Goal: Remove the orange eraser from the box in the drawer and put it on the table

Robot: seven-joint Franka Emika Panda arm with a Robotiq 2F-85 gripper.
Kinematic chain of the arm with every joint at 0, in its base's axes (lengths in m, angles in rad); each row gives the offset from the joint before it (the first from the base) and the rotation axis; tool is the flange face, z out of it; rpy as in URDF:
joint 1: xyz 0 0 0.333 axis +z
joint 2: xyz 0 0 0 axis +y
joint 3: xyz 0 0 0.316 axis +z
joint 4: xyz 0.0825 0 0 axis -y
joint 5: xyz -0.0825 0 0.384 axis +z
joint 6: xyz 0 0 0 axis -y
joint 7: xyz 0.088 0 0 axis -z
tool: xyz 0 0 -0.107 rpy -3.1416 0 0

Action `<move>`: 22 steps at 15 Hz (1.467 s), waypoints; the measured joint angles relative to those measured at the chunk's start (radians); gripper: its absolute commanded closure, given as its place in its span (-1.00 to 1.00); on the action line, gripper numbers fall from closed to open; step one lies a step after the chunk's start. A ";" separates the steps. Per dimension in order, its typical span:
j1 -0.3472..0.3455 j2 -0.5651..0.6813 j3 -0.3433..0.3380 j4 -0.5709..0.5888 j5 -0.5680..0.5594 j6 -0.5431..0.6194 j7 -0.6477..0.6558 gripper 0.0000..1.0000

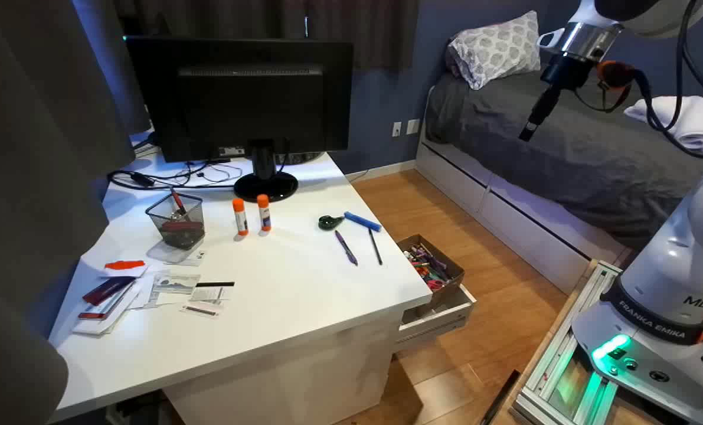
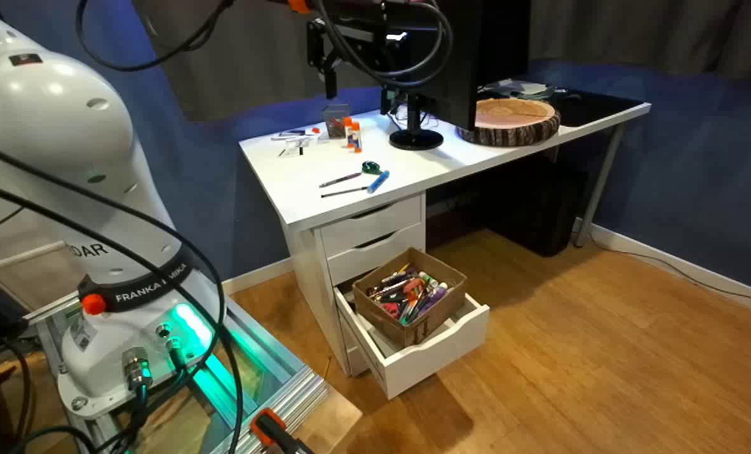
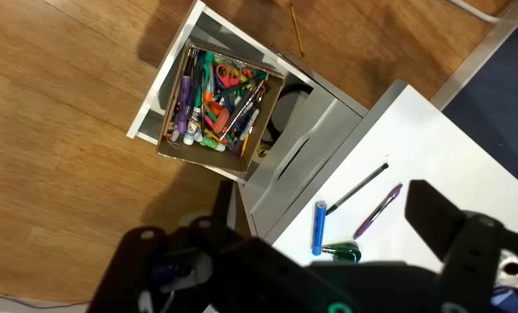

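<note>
The brown cardboard box (image 2: 383, 320) sits in the pulled-out white drawer (image 2: 441, 358); both also show in the wrist view, box (image 3: 201, 157) and drawer (image 3: 165, 73). It is full of pens, markers and scissors. A salmon-orange, rounded block that looks like the eraser (image 3: 221, 121) lies on top among them, near the box's middle. The white table (image 1: 310, 283) is beside and above the drawer. My gripper (image 3: 322, 208) is open and empty, its fingers wide apart. In an exterior view the gripper (image 1: 528, 131) is high up, well above table and drawer.
On the table lie a blue marker (image 3: 319, 228), a purple pen (image 3: 377, 212), a black pen (image 3: 358, 188) and a green tape dispenser (image 3: 345, 251). Two glue sticks (image 1: 264, 213), a mesh cup (image 1: 177, 221), cards (image 1: 174, 284) and a monitor (image 1: 239, 100) stand farther back.
</note>
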 measured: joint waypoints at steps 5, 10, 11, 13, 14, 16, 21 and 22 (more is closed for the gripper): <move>0.000 0.000 0.000 0.000 0.000 0.000 0.000 -1.00; 0.000 0.000 0.000 0.000 0.000 0.000 0.000 -1.00; 0.000 0.000 0.000 0.000 0.000 0.000 0.000 -1.00; 0.000 0.000 0.000 0.000 0.000 0.000 0.000 -1.00; 0.000 0.000 0.000 0.000 0.000 0.000 0.000 -1.00; 0.000 0.000 0.000 0.000 0.000 0.000 0.000 -1.00; 0.019 0.058 0.005 0.010 0.013 -0.001 -0.041 -1.00; 0.031 0.093 0.006 0.017 0.019 0.000 -0.054 -1.00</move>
